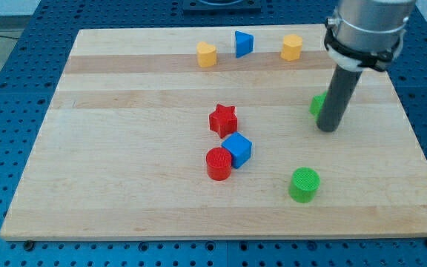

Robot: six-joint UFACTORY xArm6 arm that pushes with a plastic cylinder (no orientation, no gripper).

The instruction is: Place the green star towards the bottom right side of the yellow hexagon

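pushing: my tip (329,127) sits on the board at the view's right, touching or just beside a green block, with the rod rising to the grey arm housing at the view's top right.
tool state: no jaws to open or close here; the arm ends in a plain dark rod, and it holds nothing, it only shoves.
green star (317,104): mostly hidden behind the rod; only a green sliver shows on the rod's left edge, so its star shape is probably right but cannot be confirmed from this view.
yellow hexagon (291,47): near the view's top, above and slightly left of the green sliver, apart from it.
why the tip is there: judged from the layout, the star already lies below and to the right of the hexagon, so the tip looks placed for a small closing nudge rather than a long push.
progress: likely near the end; what remains seems to be fine placement.
yellow block (207,54): rounded, heart-like, at the view's top, left of the hexagon.
blue triangle (243,44): between the two yellow pieces.
red star (223,119): mid-board, well clear of the tip.
blue cube (237,150): just below the red star, touching the red cylinder (218,163).
green cylinder (304,184): lower right, apart from the tip.
risk: a push upward could carry the star into the hexagon.
wooden board (124,163): pale, on a blue perforated table.
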